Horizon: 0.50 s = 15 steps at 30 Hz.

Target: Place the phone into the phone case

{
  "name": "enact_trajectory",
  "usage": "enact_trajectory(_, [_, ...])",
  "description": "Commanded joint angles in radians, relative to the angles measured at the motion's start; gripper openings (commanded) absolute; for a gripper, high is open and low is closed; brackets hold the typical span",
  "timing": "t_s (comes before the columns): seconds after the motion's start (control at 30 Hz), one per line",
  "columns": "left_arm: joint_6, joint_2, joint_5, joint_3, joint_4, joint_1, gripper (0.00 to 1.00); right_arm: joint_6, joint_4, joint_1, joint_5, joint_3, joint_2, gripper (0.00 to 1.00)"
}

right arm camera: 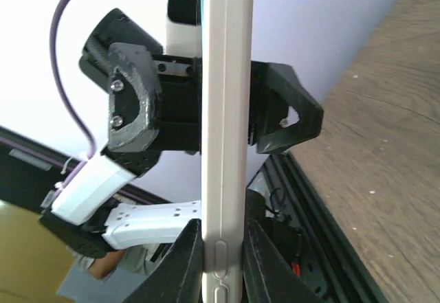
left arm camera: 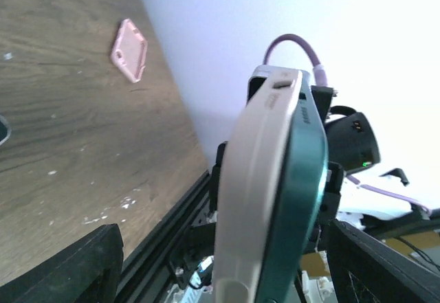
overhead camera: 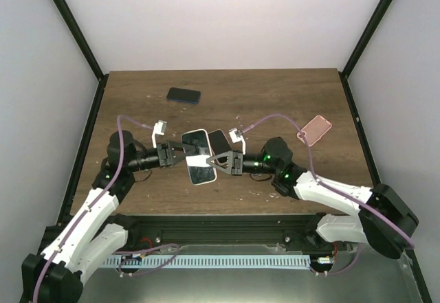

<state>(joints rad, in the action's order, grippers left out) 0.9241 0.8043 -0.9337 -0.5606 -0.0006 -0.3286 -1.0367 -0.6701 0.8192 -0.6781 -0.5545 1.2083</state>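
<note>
Clamped edge-on in right gripper (right arm camera: 223, 248): white-cased phone (overhead camera: 198, 159), held aloft for two-arm work. Flanked by spread-wide left gripper (left arm camera: 227, 255), no contact, likely for regrip.

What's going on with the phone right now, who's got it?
The right gripper is shut on the phone, holding it up over the table. The phone looks seated in the white case, though I can't check every corner. The left gripper is open, standing wide of it on both sides. A pink case and a dark phone lie farther back.
</note>
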Motion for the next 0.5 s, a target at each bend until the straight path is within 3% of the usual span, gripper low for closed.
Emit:
enact_trajectory(0.0, [0.077, -0.043, -0.057, 0.002, 0.150, 0.005, 0.81, -0.024, -0.169, -0.006, -0.102, 0.000, -0.035, 0.01])
enact_trajectory(0.17, [0.193, -0.093, -0.067, 0.045, 0.323, 0.005, 0.73, -0.119, -0.370, -0.006, -0.162, 0.051, -0.018, 0.01])
enact_trajectory(0.27, [0.209, -0.128, -0.061, 0.046, 0.344, 0.005, 0.67, -0.157, -0.441, -0.006, -0.174, 0.066, -0.006, 0.01])
enact_trajectory(0.47, [0.237, -0.155, -0.038, 0.054, 0.379, 0.005, 0.49, -0.162, -0.451, -0.006, -0.174, 0.073, -0.010, 0.01])
